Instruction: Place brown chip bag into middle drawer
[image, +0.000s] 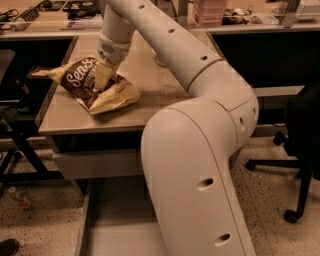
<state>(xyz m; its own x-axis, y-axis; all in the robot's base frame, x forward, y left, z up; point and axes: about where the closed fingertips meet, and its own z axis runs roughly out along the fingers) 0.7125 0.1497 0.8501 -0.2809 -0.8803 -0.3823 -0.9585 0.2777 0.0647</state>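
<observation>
The brown chip bag (80, 80) lies on the left half of the desk top (70, 117), dark brown in the middle with white script lettering and pale yellow ends. My gripper (103, 76) reaches down from the arm's wrist (114, 47) onto the middle of the bag and touches it. The middle drawer (117, 237) is pulled out below the desk, a grey flat floor with a thin raised left wall. My large pale arm covers its right part.
A closed grey drawer front (95, 162) sits just under the desk top. A clear object (167, 82) stands on the desk right of the bag. A black office chair (300, 150) is at the right, black stands at the left, and a cluttered desk lies behind.
</observation>
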